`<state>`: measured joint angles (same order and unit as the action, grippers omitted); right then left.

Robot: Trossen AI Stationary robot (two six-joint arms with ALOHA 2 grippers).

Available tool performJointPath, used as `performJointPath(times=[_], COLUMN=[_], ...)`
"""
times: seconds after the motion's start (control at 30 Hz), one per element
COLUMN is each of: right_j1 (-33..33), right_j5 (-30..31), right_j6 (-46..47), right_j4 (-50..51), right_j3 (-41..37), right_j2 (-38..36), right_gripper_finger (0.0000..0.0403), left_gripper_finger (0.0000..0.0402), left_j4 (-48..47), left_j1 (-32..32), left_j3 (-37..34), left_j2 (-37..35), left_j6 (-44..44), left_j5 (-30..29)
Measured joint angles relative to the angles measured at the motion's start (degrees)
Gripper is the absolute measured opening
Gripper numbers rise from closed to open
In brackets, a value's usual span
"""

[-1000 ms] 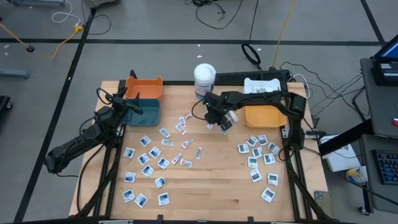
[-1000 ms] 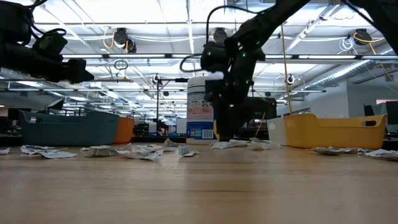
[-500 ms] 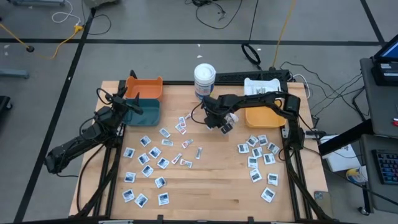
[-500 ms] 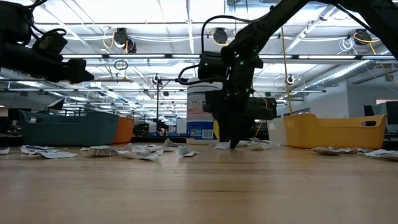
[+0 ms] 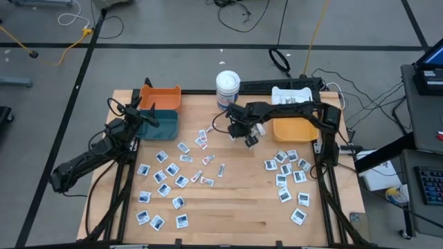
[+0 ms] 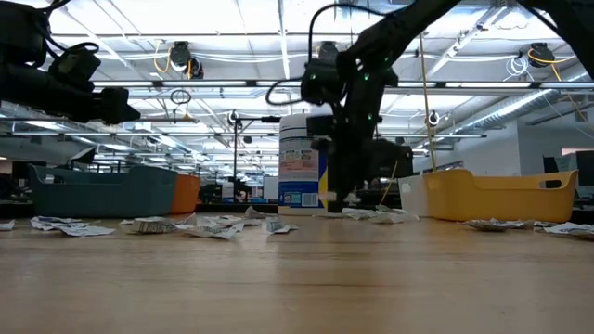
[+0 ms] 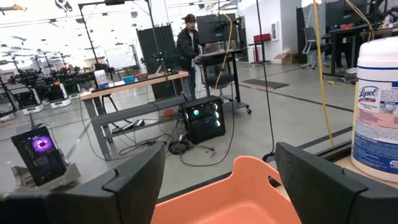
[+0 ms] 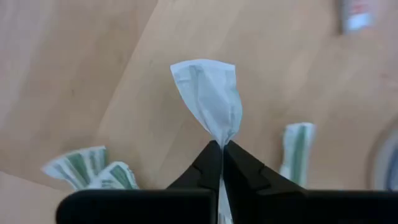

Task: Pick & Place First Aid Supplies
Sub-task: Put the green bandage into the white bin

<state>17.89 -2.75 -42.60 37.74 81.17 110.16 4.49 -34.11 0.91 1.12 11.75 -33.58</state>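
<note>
Between the right gripper [image 8: 221, 149] jaws sits one small whitish paper packet [image 8: 208, 99], pinched by its lower edge, the rest fanning out past the fingertips. Jaws are pressed together on it. In the high view this gripper [image 5: 243, 131] hangs over the back-centre of the table, just in front of the tall white cylindrical tub w/ blue label [image 5: 228, 88] and beside the yellow plastic bin [image 5: 296, 129]; the low view shows it off the tabletop.

Left gripper [image 5: 143, 117] waits over the teal plastic bin [image 5: 160, 123], jaws wide apart, nothing between them. Its wrist view looks past the orange plastic bin [image 7: 231, 198] to the tub.

Counts: 1 packet held. Approx two dozen small flat white-and-blue sachets [image 5: 161, 176] scattered centre-left, approx a dozen more in a cluster [image 5: 287, 174] at the right side; exact nos. can't be told. 1 tub. 4 bins: orange, teal, yellow, plus a white one [image 5: 291, 95] at the back right.

Table [image 5: 228, 214] is light wood planks on a dark frame. Room: open workshop w/ grey floor, black floor tape, loose cables, ceiling lights, desks w/ monitors. One person [image 7: 187, 46] in dark clothes stands far back at a desk.
</note>
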Motion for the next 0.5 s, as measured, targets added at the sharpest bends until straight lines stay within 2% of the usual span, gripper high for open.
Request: performJointPath(times=[0.33,0.5], right_j1=[1.6,2.3], right_j5=[8.7,9.1], right_j6=[34.8,53.2], right_j4=[1.9,2.5], right_j3=[0.0,0.1], right_j2=[-7.9,-10.4], right_gripper_finger=[0.0003,0.0002], left_gripper_finger=[0.0308,0.0308], left_j4=[0.0,0.0], left_j1=[0.0,0.0], left_j3=[0.0,0.0], left_j2=[0.0,0.0], left_j6=[0.0,0.0], left_j5=[0.0,0.0])
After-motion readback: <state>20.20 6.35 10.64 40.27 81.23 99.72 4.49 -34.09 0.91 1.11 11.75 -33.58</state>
